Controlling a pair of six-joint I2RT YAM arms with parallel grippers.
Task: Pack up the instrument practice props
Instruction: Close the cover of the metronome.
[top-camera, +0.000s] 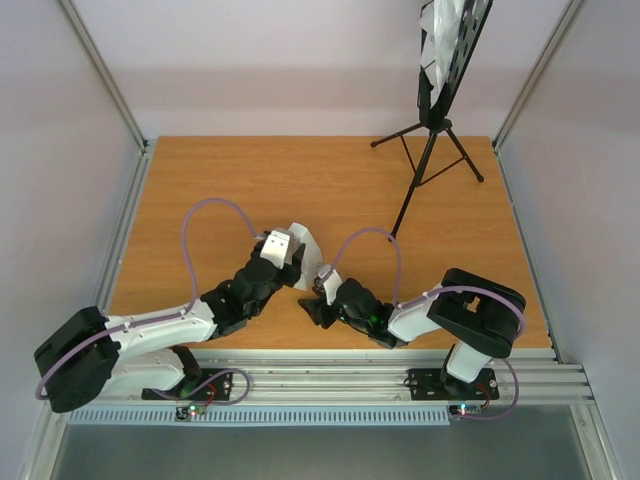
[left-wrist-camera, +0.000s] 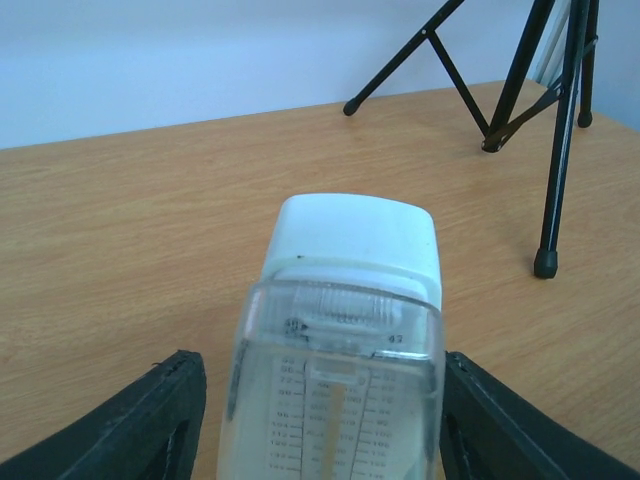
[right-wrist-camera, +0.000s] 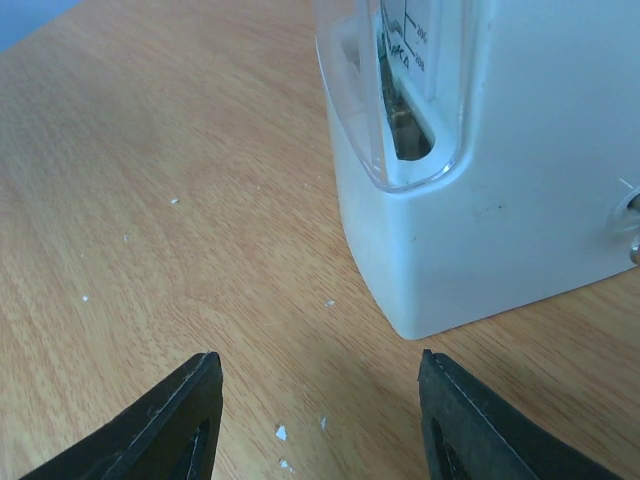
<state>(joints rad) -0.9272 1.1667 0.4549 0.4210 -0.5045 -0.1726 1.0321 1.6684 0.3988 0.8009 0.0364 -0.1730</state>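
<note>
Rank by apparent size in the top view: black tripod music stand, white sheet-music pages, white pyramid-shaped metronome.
1. Black tripod music stand
2. White sheet-music pages, cropped by frame
3. White pyramid-shaped metronome, partly hidden

Metronome (top-camera: 303, 243) on tabletop (top-camera: 250, 170), mid, twd near edge, btwn jaws of L gripper (top-camera: 285, 250); R gripper (top-camera: 320, 285) just near-right of it. Music stand (top-camera: 430, 150) at far-right corner, sheet pages (top-camera: 440, 35) on its desk.

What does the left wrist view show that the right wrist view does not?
Left wrist only: the black tripod music stand's legs, the pale wall, the small white pyramid-shaped metronome's top cap. Right wrist only: the metronome's base corner and white specks on the wooden table. Both: the metronome's clear cover, the table, open black fingers.
</note>
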